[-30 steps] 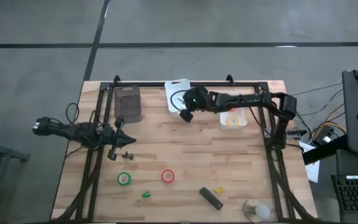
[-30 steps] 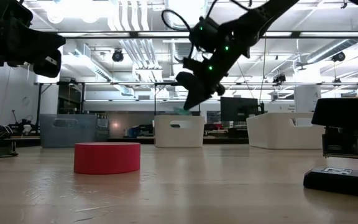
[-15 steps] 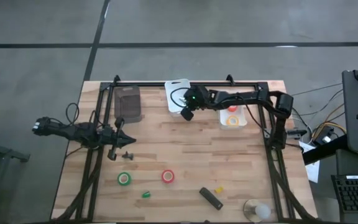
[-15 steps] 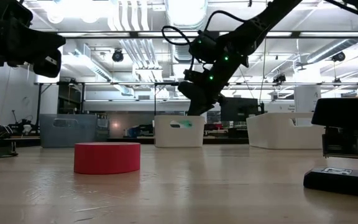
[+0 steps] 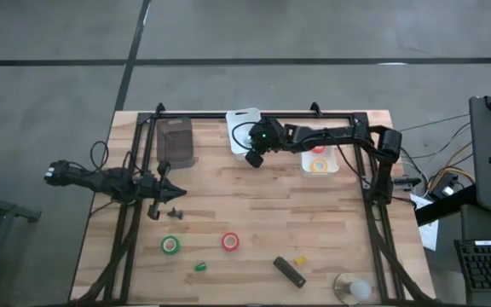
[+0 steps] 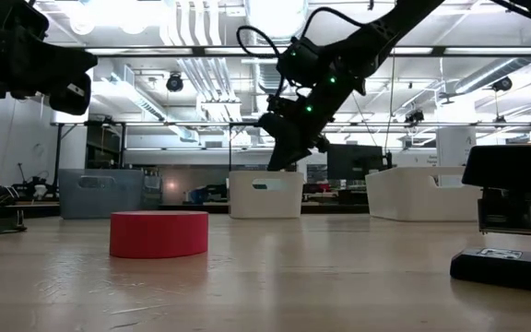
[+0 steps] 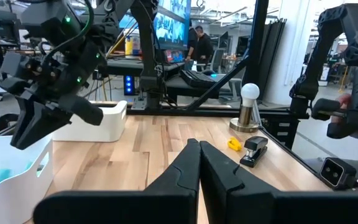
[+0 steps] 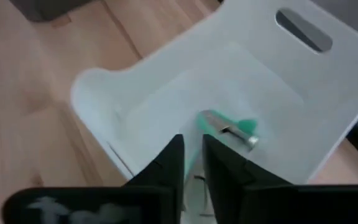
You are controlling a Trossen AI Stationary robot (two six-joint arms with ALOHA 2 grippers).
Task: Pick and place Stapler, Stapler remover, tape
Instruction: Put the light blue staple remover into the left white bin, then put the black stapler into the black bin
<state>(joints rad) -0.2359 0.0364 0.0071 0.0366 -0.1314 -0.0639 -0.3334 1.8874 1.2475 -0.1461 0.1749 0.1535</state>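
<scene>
Wooden table (image 5: 254, 213): grey bin (image 5: 176, 141), lamp (image 5: 352, 288), rolls beyond

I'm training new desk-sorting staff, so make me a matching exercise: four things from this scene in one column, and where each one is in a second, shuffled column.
Things:
1. green tape
2. stapler
3. remover
4. right gripper

Places:
A. lying inside the white bin
B. on the table, next to the yellow piece
C. on the table, beside the red tape
D. in the air over the white bin

Pairs: 1-C, 2-B, 3-A, 4-D
</scene>
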